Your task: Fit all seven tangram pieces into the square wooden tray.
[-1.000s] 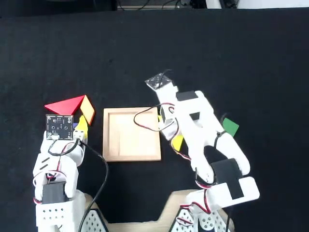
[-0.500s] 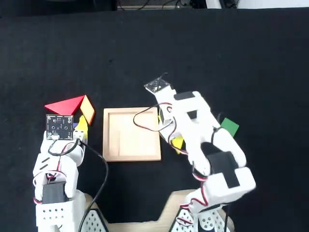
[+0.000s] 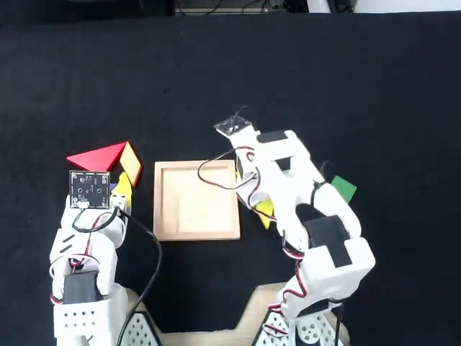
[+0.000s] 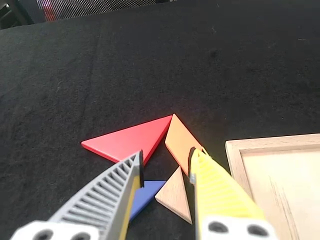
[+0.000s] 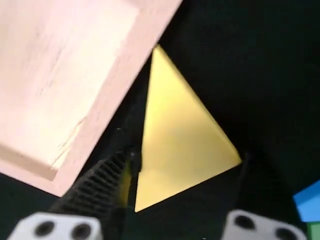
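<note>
The square wooden tray [image 3: 196, 200] lies empty between the arms. My right gripper [image 3: 252, 193] is low beside the tray's right rim. In the right wrist view it [image 5: 185, 160] is open, with its fingers on either side of a flat yellow triangle [image 5: 175, 135] that rests on the cloth against the tray rim [image 5: 120, 90]. My left gripper [image 4: 166, 159] hangs open over a cluster left of the tray: a red triangle [image 4: 127, 142], an orange parallelogram [image 4: 181, 142], a small wood-coloured triangle [image 4: 175, 196] and a blue piece [image 4: 142, 195].
A green piece [image 3: 343, 189] lies on the black cloth to the right of the right arm, and a blue piece [image 5: 307, 200] shows beside it in the right wrist view. Black cloth stretches open behind the tray.
The right arm has folded in and its gripper has come down closer around the yellow triangle. The left arm and the pieces by it have not moved.
</note>
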`<state>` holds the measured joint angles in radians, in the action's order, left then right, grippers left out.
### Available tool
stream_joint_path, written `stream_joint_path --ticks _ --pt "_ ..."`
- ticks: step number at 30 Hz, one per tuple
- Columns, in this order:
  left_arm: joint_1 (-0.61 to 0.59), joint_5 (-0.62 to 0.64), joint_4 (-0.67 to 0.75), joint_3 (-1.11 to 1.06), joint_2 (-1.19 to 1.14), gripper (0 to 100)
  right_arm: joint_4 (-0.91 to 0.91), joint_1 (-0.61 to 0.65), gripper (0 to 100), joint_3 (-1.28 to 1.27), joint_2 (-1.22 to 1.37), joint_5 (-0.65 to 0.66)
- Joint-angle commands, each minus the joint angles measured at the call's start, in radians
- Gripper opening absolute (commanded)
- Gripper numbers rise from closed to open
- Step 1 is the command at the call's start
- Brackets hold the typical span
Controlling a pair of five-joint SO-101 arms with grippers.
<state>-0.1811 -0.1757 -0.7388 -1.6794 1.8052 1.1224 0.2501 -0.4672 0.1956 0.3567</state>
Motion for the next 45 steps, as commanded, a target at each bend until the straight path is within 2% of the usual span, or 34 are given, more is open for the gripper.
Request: stream_joint_path --ticks 1,4,7,15,22,32,45 --pt "0.01 -0.012 -0.006 -0.019 0.002 17 -0.002 0.015 12.8 0.047 0.001 0.009" --pt "0.01 -0.012 -0.006 -0.019 0.002 17 -0.003 0.014 4.7 0.05 0.001 0.009" --pt "0.01 -0.012 -0.006 -0.019 0.002 17 -0.003 0.012 1.3 0.05 0.001 0.009" --pt "0.012 -0.012 -0.006 -0.019 0.002 17 0.006 0.008 1.1 0.051 -0.018 0.009" --pt "0.012 -0.012 -0.006 -0.019 0.002 17 0.089 -0.009 1.1 0.048 -0.231 0.009" --pt "0.012 -0.012 -0.006 -0.019 0.002 17 0.163 0.0 1.1 0.045 -0.473 0.235" --pt "0.008 -0.012 -0.006 -0.019 0.002 17 0.041 0.009 1.1 -0.022 -0.312 0.261"
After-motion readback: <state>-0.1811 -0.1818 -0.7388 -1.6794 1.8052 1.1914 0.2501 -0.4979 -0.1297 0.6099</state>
